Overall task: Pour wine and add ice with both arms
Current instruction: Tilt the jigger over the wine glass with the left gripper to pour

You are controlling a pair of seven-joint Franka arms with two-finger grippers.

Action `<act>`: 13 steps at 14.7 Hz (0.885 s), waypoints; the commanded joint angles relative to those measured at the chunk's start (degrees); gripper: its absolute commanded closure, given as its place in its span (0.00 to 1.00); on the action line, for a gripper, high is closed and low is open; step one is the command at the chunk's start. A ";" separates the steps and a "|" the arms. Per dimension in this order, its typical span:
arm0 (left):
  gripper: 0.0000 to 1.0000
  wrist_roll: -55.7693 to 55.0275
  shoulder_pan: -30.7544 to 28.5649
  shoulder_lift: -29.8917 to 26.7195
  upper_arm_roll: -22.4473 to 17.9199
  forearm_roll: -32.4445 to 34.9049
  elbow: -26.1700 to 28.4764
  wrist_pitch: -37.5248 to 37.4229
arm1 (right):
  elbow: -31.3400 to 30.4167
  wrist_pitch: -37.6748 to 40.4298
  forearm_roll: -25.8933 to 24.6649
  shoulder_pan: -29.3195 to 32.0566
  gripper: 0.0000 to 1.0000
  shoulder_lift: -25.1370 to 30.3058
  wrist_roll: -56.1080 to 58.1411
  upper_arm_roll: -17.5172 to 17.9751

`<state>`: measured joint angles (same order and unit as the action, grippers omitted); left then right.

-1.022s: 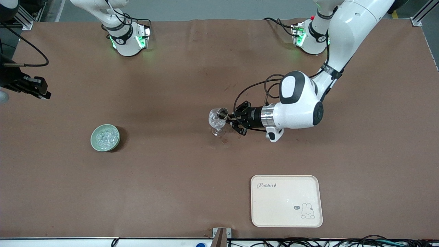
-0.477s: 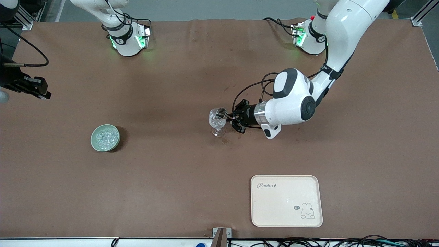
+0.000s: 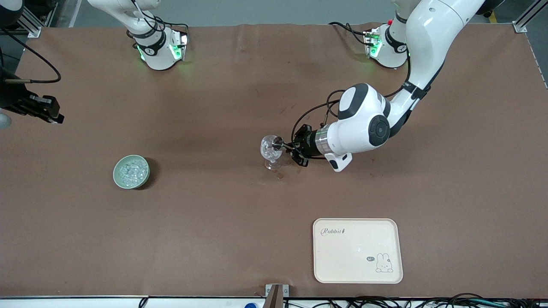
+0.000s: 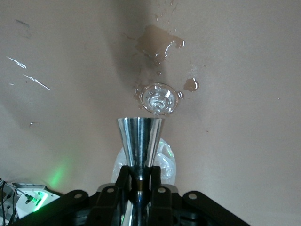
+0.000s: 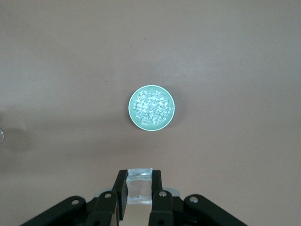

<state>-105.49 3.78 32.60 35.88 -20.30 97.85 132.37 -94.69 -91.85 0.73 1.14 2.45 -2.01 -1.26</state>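
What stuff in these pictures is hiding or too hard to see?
- Front view: the right arm is cut off by the picture's edge.
- Left wrist view: the metal cup in the left hand hides most of the glass bowl, so any wine inside is unknown.
- Right wrist view: the clear lump in the right hand is too glassy to tell whether it is ice.

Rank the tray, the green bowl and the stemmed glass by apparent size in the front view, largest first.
1. The tray, by far the largest.
2. The green bowl holding the ice.
3. The stemmed glass, smallest, though the left gripper covers part of it.
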 commanded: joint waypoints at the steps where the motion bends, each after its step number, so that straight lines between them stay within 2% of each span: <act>1: 0.99 -5.32 1.23 -1.57 -0.11 4.63 -0.02 0.09 | -1.55 -0.61 0.67 0.71 1.00 1.33 0.08 0.21; 13: 0.99 -13.60 3.07 -3.07 -0.19 12.12 -0.90 -0.62 | -1.47 -1.14 1.03 0.36 1.00 1.25 0.08 0.21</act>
<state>-117.27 5.85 30.58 35.90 -9.36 97.10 132.34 -94.74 -92.11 1.05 1.23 2.45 -2.01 -1.30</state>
